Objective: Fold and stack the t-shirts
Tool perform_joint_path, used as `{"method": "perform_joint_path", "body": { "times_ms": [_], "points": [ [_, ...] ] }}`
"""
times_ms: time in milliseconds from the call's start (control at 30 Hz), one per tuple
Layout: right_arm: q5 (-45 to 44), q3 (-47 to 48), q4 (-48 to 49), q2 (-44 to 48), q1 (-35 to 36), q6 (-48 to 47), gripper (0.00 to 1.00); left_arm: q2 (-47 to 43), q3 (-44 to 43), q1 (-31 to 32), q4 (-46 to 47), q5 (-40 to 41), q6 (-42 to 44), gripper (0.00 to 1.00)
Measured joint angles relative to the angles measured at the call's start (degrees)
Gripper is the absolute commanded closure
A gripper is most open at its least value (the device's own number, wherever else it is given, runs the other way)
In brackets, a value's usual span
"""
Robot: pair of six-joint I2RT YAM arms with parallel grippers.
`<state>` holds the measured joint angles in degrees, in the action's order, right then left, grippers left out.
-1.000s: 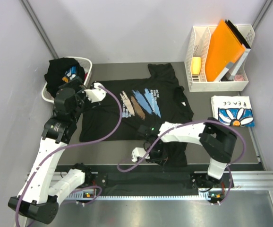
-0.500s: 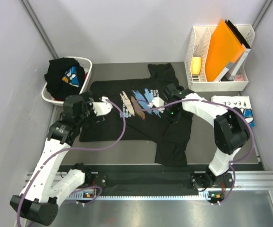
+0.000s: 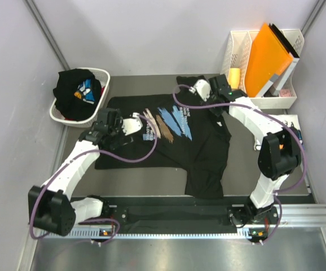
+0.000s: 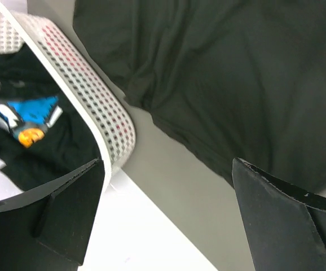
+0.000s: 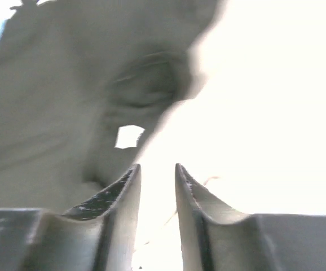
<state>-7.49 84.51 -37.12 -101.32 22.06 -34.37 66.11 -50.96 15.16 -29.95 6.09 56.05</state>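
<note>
One shirt looks finished: the folded white tee [image 3: 293, 121] lies at the right side of the table, mostly hidden behind the right arm, and it would serve as the base of the stack. The printed black tee [image 3: 174, 149] is the one in hand. It lies spread, print up, across the middle of the table, and it is not yet a neat rectangle: a narrow flap of it runs toward the near edge on the right, and its far end is rumpled. The right gripper [image 5: 157, 166] hovers at that far end, its jaws only a little apart, and nothing shows between them (its wrist view is badly washed out, so I cannot tell whether it touches the cloth). The left gripper [image 4: 166, 169] hangs over the shirt's left edge, just beside the laundry basket [image 4: 84, 93], with its jaws spread wide and nothing in them. Another black tee [image 3: 73, 90] sits bundled in that basket, untouched. I judge the job well short of half done. The printed tee has most of its folds to come and must then go onto the white one, and whatever is in the basket has to be taken out, spread, folded and stacked after that.
</note>
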Motion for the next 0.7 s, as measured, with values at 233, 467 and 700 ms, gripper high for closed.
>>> {"method": "perform_joint_path", "body": {
  "times_ms": [233, 467, 700],
  "points": [
    [-6.86, 10.97, 5.49, -6.27, -4.37, -6.1, 1.0, 11.54, -7.72, 1.81, 6.69, 1.18, 0.68, 0.03],
    [-6.86, 23.89, 4.55, -21.11, -7.23, -8.07, 1.0, 22.32, -12.87, 3.26, 10.56, 4.55, 1.77, 1.0],
    [-2.58, 34.75, 1.46, -27.74, -6.62, -5.2, 1.0, 34.05, -22.47, 3.15, 14.08, 6.32, 2.32, 1.0]
  ]
}}
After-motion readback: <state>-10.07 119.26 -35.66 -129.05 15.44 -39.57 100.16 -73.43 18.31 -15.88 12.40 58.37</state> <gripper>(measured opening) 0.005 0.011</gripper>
